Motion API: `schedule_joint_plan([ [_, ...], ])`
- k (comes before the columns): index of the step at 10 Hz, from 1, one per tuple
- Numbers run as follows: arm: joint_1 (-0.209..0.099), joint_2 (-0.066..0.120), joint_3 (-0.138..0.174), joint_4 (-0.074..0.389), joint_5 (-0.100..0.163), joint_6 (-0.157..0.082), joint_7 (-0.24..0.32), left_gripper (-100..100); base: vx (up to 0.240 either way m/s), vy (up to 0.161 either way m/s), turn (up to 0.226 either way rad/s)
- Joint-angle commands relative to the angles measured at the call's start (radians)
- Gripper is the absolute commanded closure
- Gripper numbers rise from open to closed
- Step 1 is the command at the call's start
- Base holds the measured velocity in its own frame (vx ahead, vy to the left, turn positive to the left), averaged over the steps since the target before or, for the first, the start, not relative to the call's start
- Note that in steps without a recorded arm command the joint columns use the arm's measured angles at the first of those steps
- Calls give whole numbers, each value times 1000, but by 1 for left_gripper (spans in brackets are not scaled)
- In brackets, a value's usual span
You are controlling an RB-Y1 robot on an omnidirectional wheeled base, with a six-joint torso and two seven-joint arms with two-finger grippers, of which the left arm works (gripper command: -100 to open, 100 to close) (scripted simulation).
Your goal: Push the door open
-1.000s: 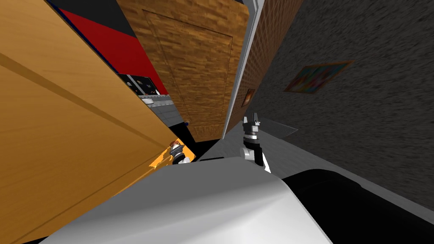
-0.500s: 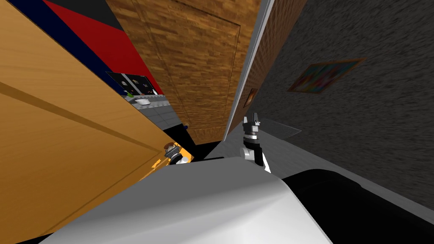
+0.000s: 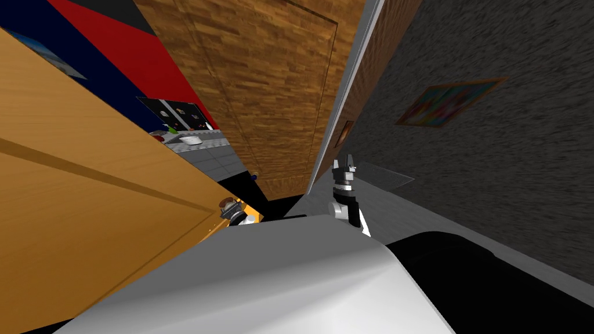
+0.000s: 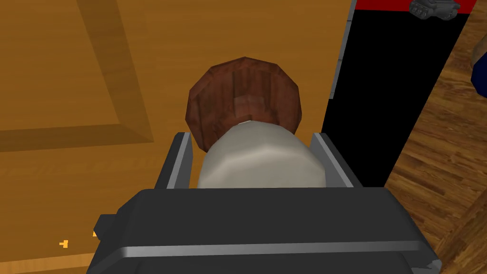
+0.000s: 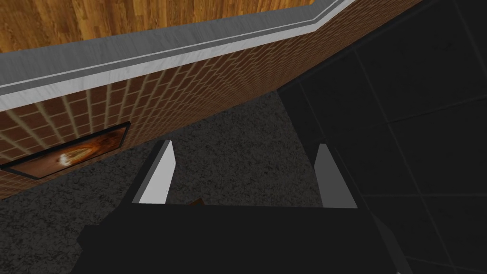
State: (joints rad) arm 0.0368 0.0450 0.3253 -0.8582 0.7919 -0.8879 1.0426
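Contact is on our left side: the left gripper (image 4: 251, 137) has its fingers (image 4: 180, 159) closed on the pale grey door knob (image 4: 259, 159), one blade against each flank. The knob runs straight ahead of the fingers into a round reddish-brown rosette (image 4: 242, 92) on the door (image 4: 71, 57). The coming move turns on that relation, as we judge it: the door face lies directly ahead of the fingers, square to the way the gripper points. A push along the gripper's own line should therefore swing the slab round. The door's free edge (image 4: 343, 47) stands just beside the knob, with a black area (image 4: 380, 104) beyond it and then upright brown panelled wood (image 4: 442, 157). The hinge side lies off past the other side of the knob, out of sight, so we judge a push here has good leverage.

The door itself is warm orange-tan wood with a recessed panel bordered by a darker bevel. From the head it sweeps across the left as a long slanted slab, standing at an angle to a darker brown panelled surface (image 3: 272, 87). A red wall (image 3: 168, 64) shows through the gap between them. We judge the door partly open, with more swing to go.

The right gripper (image 3: 343, 163) hangs well apart from the door, off the right of our chest, its fingers spread with nothing between them; the left arm is plainly the nearer one
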Motion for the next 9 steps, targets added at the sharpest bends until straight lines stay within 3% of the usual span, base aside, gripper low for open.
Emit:
schedule_joint_plan([
  [1, 0, 5, 30, 1, 14, -21, -11, 100, 102, 55, -2],
  [9, -17, -12, 139, 24, 84, -53, -50, 100, 136, 70, -3],
])
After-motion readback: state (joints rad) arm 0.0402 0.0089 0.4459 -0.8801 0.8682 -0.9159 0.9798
